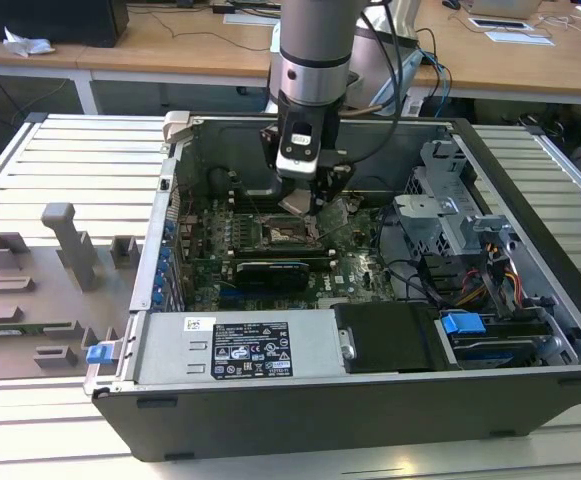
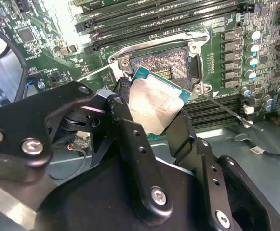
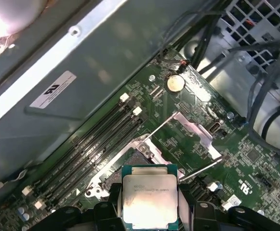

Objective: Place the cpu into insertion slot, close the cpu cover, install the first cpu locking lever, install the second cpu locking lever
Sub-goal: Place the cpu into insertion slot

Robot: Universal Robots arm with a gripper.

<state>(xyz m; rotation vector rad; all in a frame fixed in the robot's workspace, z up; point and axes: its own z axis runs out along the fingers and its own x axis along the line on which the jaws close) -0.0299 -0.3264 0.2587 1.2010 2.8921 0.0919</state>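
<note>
Between the fingers (image 2: pixel 130 130) of your gripper (image 2: pixel 152 109), the cpu (image 2: pixel 156 102) is pinched by two opposite edges, with its dull metal top turned toward both wrist views. The fingers are closed only as far as the chip's width. Holding it by the edges leaves the underside free, which I judge is the reason for this grip. The chip hangs tilted rather than level and sits apart from the board, so you should read it as not yet seated.

Just beyond it lies the insertion slot (image 2: pixel 161 65), its contact field bare and ready to take the chip. In the exterior view the slot sits at about six o'clock from the gripper, just beneath it. Past the slot, the cpu cover (image 3: pixel 193 129) appears swung up and back, which leaves the way in open. The thin locking levers (image 2: pixel 226 108) stand released, angling out from the socket's corners. Farther off, at six o'clock from the slot in the exterior view, the power-supply box (image 1: pixel 235 347) lies along the case (image 1: pixel 370 420) wall, well apart from your work.
</note>
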